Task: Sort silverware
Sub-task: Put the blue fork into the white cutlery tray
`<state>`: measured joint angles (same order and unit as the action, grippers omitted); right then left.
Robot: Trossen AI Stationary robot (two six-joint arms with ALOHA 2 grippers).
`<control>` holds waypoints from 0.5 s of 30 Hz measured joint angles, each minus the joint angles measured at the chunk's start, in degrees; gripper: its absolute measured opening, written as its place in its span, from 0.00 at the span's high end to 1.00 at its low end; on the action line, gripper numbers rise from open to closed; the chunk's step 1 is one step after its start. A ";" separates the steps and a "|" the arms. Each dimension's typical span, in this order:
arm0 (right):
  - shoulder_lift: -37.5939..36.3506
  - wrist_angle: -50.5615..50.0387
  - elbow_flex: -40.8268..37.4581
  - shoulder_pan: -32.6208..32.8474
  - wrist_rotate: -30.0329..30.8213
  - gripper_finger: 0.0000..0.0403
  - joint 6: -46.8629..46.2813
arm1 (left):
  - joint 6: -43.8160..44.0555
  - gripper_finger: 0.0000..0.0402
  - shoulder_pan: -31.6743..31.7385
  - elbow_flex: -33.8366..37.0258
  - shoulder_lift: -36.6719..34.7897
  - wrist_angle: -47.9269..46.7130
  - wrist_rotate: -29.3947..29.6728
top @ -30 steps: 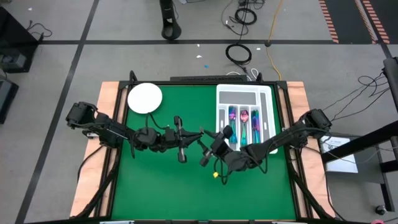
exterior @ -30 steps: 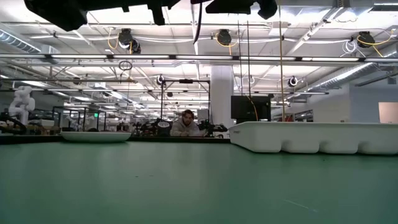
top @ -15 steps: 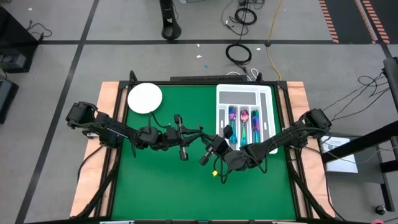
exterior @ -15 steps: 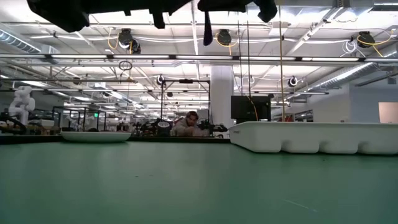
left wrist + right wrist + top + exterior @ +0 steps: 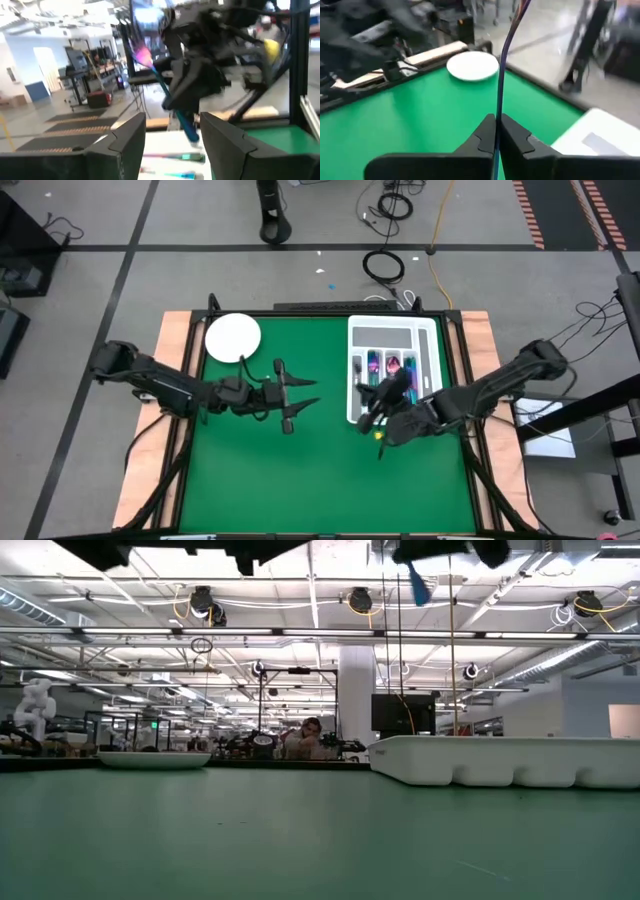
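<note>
Utensil (image 5: 501, 60) type indeterminate, its upper end past the right wrist view's edge

Both arms over green table, tray at right.
Left gripper (image 5: 308, 392), fingers spread, sits mid-table below white plate (image 5: 233, 338). Right gripper (image 5: 366, 394) overlaps the lower edge of compartmented tray (image 5: 432, 355), which contains iridescent silverware (image 5: 392, 365).

Green table (image 5: 260, 470) carries white plate (image 5: 233, 337) and tray (image 5: 432, 340).
</note>
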<state>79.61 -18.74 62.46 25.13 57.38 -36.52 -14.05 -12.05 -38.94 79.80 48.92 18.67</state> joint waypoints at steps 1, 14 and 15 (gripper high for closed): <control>-1.41 -3.32 -0.43 -0.11 -0.46 1.00 -4.01 | 0.00 0.52 0.01 0.00 -1.23 -2.30 0.02; -16.08 -8.72 -14.87 -2.75 -9.86 1.00 -25.45 | -0.36 0.52 0.21 0.04 -8.98 -14.49 -0.26; -17.15 -8.48 -15.70 -3.41 -10.86 1.00 -25.75 | -0.35 0.52 0.50 0.04 -8.98 -14.71 -0.28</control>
<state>62.46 -27.22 46.75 21.72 46.52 -62.28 -14.39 -11.55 -38.89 70.83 34.21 18.39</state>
